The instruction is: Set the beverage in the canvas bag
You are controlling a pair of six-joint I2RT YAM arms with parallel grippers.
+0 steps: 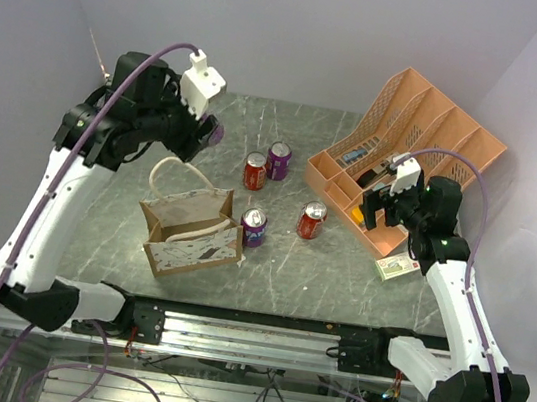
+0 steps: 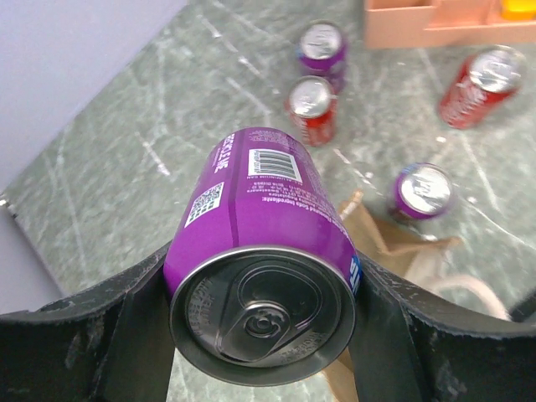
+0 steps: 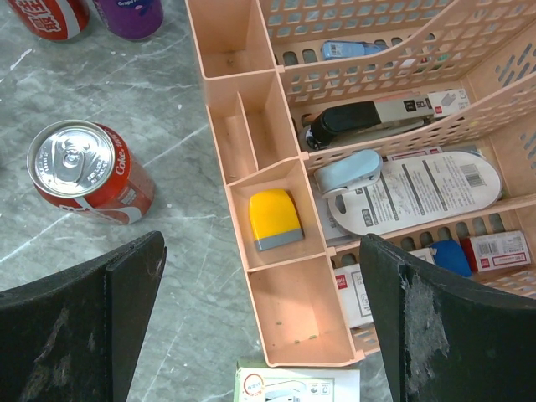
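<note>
The left arm [image 1: 51,199] rises tall and folds over, holding the left gripper [image 1: 200,136] high above and just behind the canvas bag [image 1: 195,254]. Its fingers [image 2: 100,335] clamp a purple beverage can [image 2: 261,209] from both sides, lid facing the wrist camera. The right arm [image 1: 461,301] reaches low, well right of the bag. The right gripper [image 1: 377,205] is spread wide on nothing over the near edge of the orange file organizer [image 1: 430,134]. This organizer, far right of the bag, holds a black stapler [image 3: 368,120], a pale blue stapler [image 3: 347,172], packaged cards, and a yellow block [image 3: 275,219] in a small front compartment. The bag stands open-mouthed on the marbled table [image 1: 337,282], with one rope handle [image 1: 193,235] lying across its opening. A second purple can [image 1: 253,227] stands just beside the bag's right side, and a red can [image 1: 312,220] stands farther right. A red and purple pair [image 1: 267,165] stands behind the bag.
</note>
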